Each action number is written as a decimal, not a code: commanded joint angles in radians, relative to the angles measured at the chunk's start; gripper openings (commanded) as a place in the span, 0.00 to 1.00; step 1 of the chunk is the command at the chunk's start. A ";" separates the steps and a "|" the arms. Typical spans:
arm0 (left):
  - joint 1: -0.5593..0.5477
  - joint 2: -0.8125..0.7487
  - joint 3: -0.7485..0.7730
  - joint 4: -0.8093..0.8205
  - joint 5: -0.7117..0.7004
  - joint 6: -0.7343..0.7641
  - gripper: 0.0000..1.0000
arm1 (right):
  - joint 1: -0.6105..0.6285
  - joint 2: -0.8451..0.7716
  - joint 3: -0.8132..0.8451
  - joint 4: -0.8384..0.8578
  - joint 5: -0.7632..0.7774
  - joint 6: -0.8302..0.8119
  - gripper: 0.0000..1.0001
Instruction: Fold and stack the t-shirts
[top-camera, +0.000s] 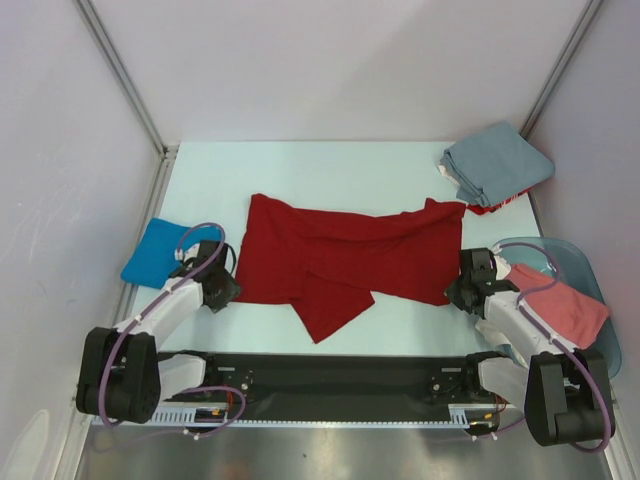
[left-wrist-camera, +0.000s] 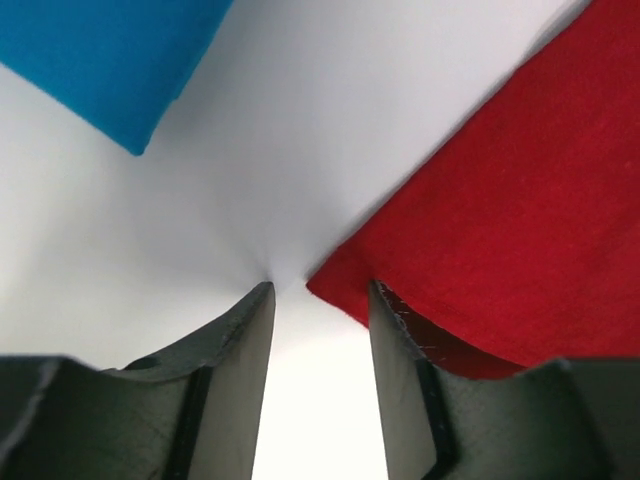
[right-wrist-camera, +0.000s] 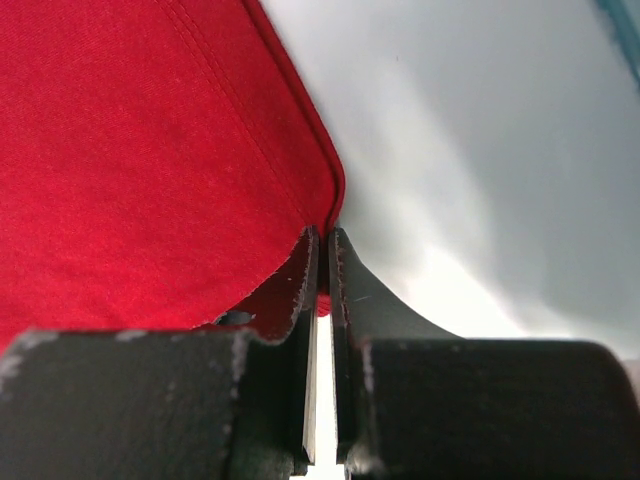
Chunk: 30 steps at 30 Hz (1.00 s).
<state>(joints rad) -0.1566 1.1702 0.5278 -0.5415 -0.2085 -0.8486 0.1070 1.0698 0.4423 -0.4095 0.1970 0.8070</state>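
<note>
A crimson red t-shirt (top-camera: 350, 255) lies spread across the middle of the table, with one flap hanging toward the front edge. My left gripper (top-camera: 228, 288) is low at the shirt's left front corner. In the left wrist view the left gripper (left-wrist-camera: 320, 290) is open, and the red corner (left-wrist-camera: 480, 220) reaches just in front of the gap beside the right finger (left-wrist-camera: 395, 380). My right gripper (top-camera: 458, 290) is at the shirt's right front corner. In the right wrist view the right gripper (right-wrist-camera: 325, 232) is shut on the hemmed red edge (right-wrist-camera: 200, 150).
A folded bright blue t-shirt (top-camera: 160, 250) lies left of my left gripper and shows too as blue cloth (left-wrist-camera: 110, 50). A grey-blue folded shirt (top-camera: 497, 163) tops a small pile at the back right. A salmon-pink shirt (top-camera: 565, 305) sits in a translucent bin (top-camera: 590, 265) at the right.
</note>
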 joint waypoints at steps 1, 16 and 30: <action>-0.006 0.049 -0.006 0.048 0.032 -0.021 0.47 | -0.006 -0.018 -0.004 0.015 -0.007 -0.017 0.03; -0.029 0.022 -0.011 0.061 0.044 -0.033 0.07 | -0.007 -0.024 -0.002 0.018 -0.011 -0.023 0.02; 0.046 0.038 0.530 -0.144 0.098 0.040 0.00 | -0.013 -0.019 0.476 -0.107 -0.146 -0.153 0.00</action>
<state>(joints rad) -0.1463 1.1934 0.8730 -0.6506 -0.1440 -0.8429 0.1001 1.0599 0.7200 -0.5137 0.1097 0.7189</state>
